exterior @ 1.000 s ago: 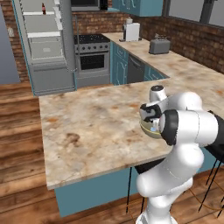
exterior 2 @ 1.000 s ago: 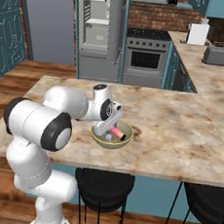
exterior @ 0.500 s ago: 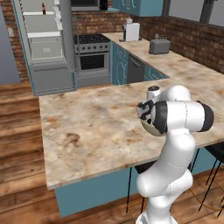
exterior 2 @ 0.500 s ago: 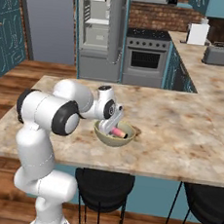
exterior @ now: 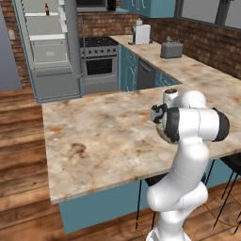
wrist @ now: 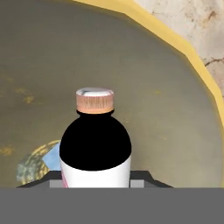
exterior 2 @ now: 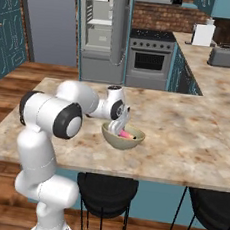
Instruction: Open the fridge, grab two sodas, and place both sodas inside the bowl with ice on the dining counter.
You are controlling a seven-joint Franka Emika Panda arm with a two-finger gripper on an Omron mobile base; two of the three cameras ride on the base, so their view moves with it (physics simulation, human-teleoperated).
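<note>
Pincer (exterior 2: 120, 129) grips soda bottle (wrist: 95, 144) inside olive bowl (exterior 2: 122, 137).

I see the large beige mottled stone dining counter (exterior 2: 194, 140) carrying one round olive-tan bowl (exterior 2: 122, 138), which is tipped up off the slab, immediately beneath the hand.

Around the bowl (exterior 2: 122, 138) the dining counter (exterior 2: 194, 140) is bare slab on every side, easy to reach across, but the bowl's inside is crowded by a soda bottle (wrist: 95, 144) lying there.
</note>
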